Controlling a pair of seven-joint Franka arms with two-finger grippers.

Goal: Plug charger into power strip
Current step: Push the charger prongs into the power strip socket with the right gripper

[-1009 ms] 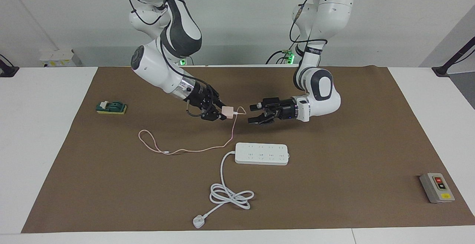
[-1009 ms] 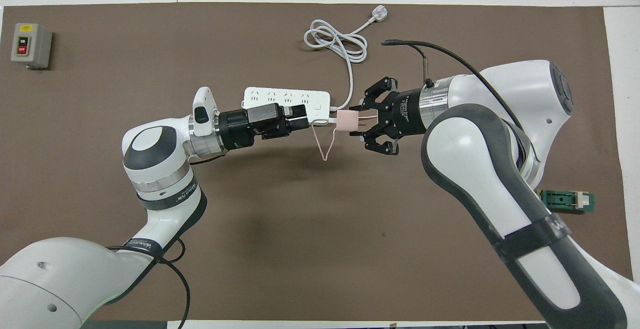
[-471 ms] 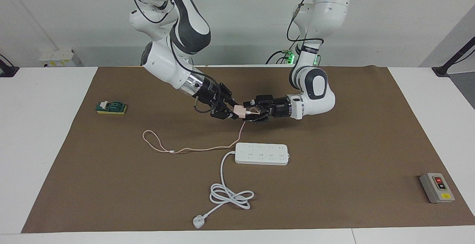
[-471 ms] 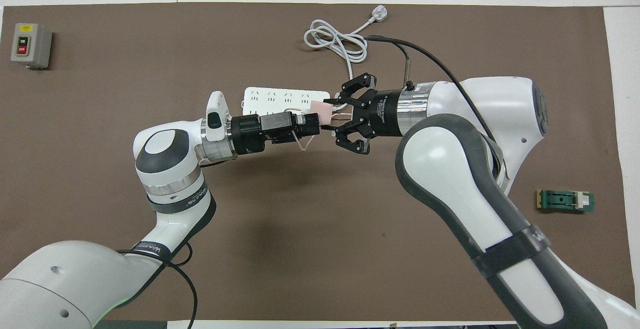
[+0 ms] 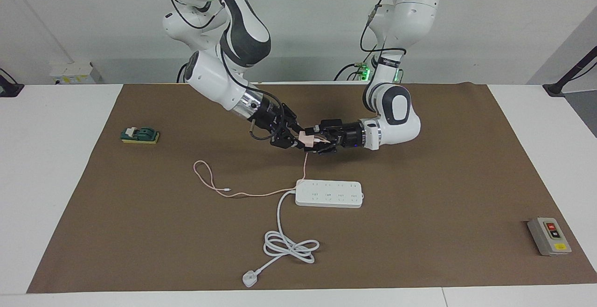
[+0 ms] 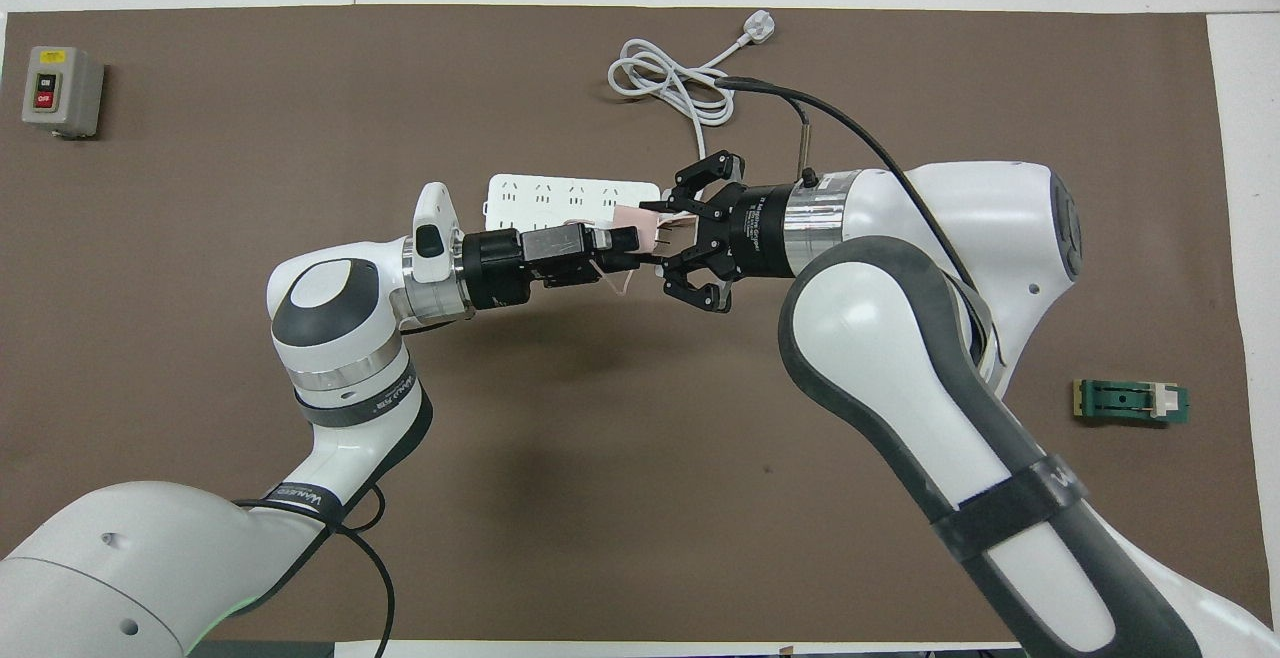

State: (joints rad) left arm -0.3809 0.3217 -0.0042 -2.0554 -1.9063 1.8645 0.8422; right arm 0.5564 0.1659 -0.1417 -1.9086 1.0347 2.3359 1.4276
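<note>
Honestly, with the right pincer [image 5: 298, 142] pinching the charger [image 5: 305, 139] in the air over the brown mat, near the power strip [image 5: 329, 193], and the left pincer [image 5: 318, 144] spread around it, a sloppy handoff could drop it.

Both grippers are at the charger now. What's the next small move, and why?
Probably close the left gripper on the charger. The right gripper is shut on it in the air, the left is open around it, and the power strip lies below, unplugged.
</note>
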